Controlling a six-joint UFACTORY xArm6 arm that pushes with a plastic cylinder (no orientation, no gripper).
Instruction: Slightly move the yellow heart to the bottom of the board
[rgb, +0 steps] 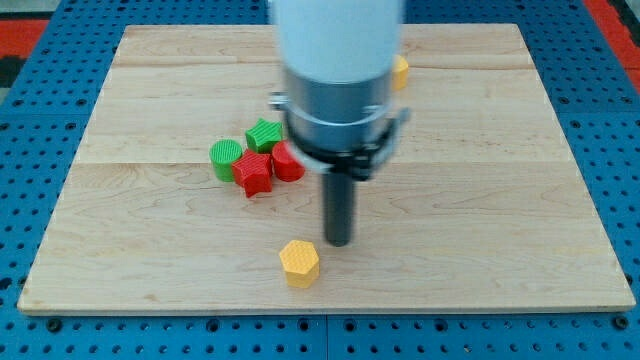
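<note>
One yellow block (299, 262), lying near the board's (500, 200) bottom edge a little left of centre, looks more hexagonal than heart-shaped to me, so I cannot tell its long axis or which way it points. My tip (338, 242) is just beside it, up and to the view's right; the rod stands upright and has nothing to grasp with. Farther back sit a red star (254, 173), red block (288, 161), green cylinder (226, 158), green star (264, 133), and near the top edge another yellow block (400, 71) behind my arm.
</note>
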